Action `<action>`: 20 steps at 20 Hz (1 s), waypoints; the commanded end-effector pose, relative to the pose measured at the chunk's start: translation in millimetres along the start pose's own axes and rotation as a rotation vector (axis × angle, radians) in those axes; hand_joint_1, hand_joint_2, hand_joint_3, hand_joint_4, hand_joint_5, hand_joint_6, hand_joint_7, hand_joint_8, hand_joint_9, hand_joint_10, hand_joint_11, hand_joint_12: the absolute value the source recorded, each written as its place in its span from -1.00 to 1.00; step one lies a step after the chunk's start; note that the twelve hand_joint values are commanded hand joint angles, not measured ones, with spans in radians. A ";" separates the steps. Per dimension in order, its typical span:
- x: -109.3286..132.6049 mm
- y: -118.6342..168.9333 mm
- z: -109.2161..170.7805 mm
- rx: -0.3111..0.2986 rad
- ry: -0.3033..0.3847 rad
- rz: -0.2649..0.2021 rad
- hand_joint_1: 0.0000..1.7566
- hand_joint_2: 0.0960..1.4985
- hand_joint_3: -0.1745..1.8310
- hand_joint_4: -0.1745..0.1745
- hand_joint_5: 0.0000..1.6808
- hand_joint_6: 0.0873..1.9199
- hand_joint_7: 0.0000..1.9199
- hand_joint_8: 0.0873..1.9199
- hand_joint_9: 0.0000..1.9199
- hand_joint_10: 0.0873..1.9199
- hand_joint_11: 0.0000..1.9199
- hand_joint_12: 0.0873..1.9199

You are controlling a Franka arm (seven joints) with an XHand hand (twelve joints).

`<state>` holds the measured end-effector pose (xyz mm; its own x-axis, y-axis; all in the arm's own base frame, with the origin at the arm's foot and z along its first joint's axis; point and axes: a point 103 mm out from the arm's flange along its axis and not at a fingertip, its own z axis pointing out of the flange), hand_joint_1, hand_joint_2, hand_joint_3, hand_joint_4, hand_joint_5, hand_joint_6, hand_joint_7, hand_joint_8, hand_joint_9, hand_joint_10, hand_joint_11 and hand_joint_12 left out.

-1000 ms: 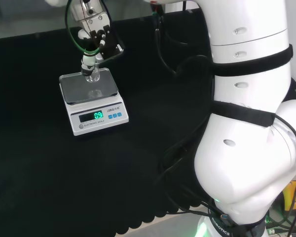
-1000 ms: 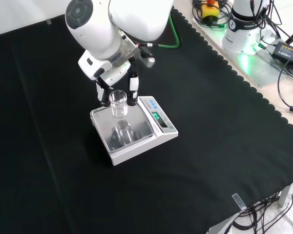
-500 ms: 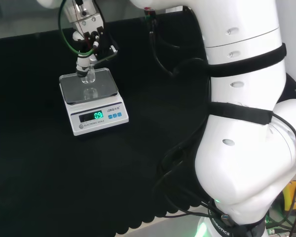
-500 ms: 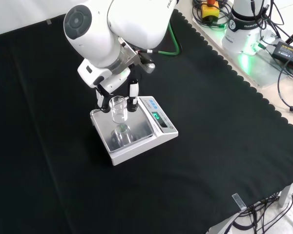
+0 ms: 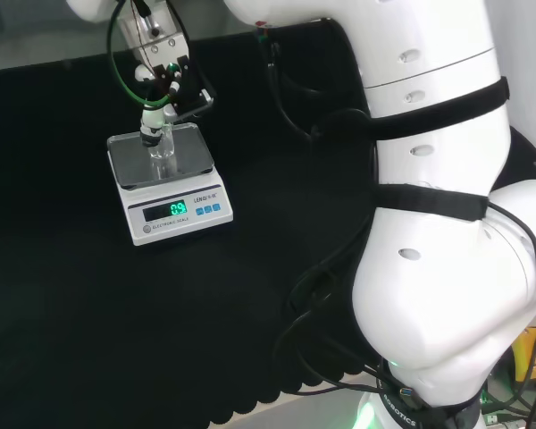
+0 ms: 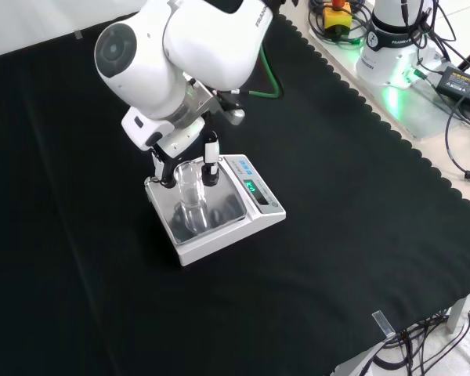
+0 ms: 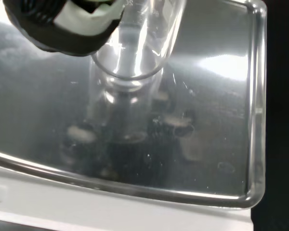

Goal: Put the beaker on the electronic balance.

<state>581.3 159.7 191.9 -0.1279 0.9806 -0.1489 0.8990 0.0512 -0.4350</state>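
Note:
A small clear glass beaker stands upright over the steel pan of the white electronic balance. My hand comes down from above and pinches it near the rim between its two fingers. In the head view the beaker is over the middle of the balance's pan, under the hand. In the wrist view the beaker meets its own reflection on the pan, so its base is at the pan or a hair above it; I cannot tell which. A black and white fingertip is at its side.
The balance's display is lit green on the side facing the arm's base. Black cloth lies all round the balance. Cables and a power unit lie beyond the cloth's scalloped edge.
The hand has lowered the beaker from a little above the pan down to the pan's surface, and shifted slightly left in the head view. The display reads the same.

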 end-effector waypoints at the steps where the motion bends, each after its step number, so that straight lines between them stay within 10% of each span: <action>1: 2.7 8.9 7.3 0.016 -0.005 0.015 0.30 0.34 -0.81 -0.37 0.34 -0.26 0.23 -0.36 0.66 -1.00 0.79 -0.60; 15: 5.4 11.8 7.0 0.024 -0.010 0.020 0.30 0.35 -0.81 -0.36 0.34 -0.26 0.23 -0.36 0.67 -1.00 0.79 -0.60; 19: -3.4 11.0 8.6 0.026 -0.001 0.014 0.28 0.34 -0.82 -0.01 0.34 -0.26 0.23 -0.35 0.67 -1.00 0.78 -0.61; 20: -8.2 10.2 9.7 0.026 0.000 0.014 0.24 0.31 -0.84 -0.28 0.30 -0.31 0.22 -0.35 0.67 -1.00 0.78 -0.61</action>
<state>588.8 162.6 180.0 -0.1160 0.9804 -0.1594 0.8919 0.0322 -0.4511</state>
